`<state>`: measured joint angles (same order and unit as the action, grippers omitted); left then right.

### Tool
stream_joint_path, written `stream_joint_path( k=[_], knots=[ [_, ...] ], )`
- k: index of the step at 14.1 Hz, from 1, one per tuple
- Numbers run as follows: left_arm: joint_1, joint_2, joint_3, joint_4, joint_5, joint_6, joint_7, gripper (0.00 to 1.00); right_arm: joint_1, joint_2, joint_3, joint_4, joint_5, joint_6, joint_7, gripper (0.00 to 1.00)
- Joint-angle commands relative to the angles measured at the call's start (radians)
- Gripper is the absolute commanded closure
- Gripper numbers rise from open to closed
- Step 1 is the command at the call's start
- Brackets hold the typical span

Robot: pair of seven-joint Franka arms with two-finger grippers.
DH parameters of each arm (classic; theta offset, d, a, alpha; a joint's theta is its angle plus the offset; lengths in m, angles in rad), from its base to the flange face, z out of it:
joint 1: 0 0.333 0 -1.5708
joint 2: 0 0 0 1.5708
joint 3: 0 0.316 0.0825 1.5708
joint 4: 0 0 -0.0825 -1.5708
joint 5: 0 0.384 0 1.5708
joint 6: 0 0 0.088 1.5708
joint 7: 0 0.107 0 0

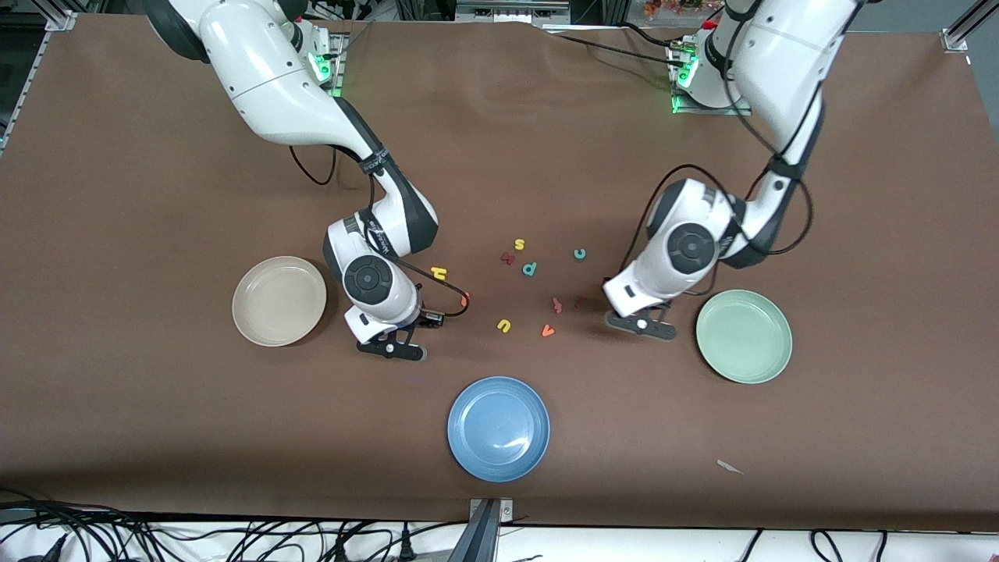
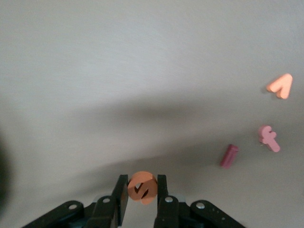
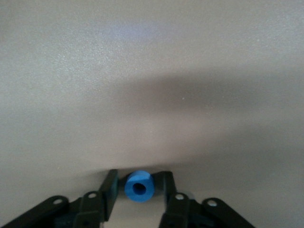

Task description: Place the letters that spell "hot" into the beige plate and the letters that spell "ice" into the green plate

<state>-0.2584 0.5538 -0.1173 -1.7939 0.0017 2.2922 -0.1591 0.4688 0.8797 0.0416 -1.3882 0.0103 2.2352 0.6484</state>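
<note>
My left gripper (image 2: pixel 142 184) is shut on the orange e (image 2: pixel 141 189), low over the table beside the green plate (image 1: pixel 744 336). My right gripper (image 3: pixel 139 179) is closing on the blue o (image 3: pixel 139 186), down at the table next to the beige plate (image 1: pixel 279 300). From the front camera both hands (image 1: pixel 641 326) (image 1: pixel 392 347) cover their letters. The dark red i (image 1: pixel 581 301) (image 2: pixel 229 156) lies close to the left hand. The teal c (image 1: pixel 580 254) and yellow h (image 1: pixel 439 272) lie farther from the camera. A small orange letter (image 1: pixel 465 299) sits half hidden under the right arm's cable.
A blue plate (image 1: pixel 498 428) stands nearest the camera, midway along the table. Spare letters lie between the hands: yellow s (image 1: pixel 519 244), teal p (image 1: pixel 530 268), yellow u (image 1: pixel 504 325), orange v (image 1: pixel 548 331), a red f-shaped one (image 1: pixel 557 304).
</note>
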Motion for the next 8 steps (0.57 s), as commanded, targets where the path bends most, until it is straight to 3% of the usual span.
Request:
stream_joint_path(
  k=[1, 5, 8],
  knots=[
    [0.071, -0.057, -0.002, -0.005, 0.055, -0.060, 0.004, 1.00, 0.010, 0.024, -0.003, 0.026, 0.007, 0.003, 0.000, 0.68],
    [0.185, -0.017, -0.004, 0.010, 0.219, -0.050, 0.082, 1.00, 0.016, 0.025, -0.003, 0.026, 0.010, 0.004, 0.008, 0.74],
    [0.257, 0.012, -0.004, 0.018, 0.221, -0.033, 0.162, 1.00, 0.013, 0.022, -0.003, 0.041, 0.011, -0.014, -0.006, 0.77]
  ],
)
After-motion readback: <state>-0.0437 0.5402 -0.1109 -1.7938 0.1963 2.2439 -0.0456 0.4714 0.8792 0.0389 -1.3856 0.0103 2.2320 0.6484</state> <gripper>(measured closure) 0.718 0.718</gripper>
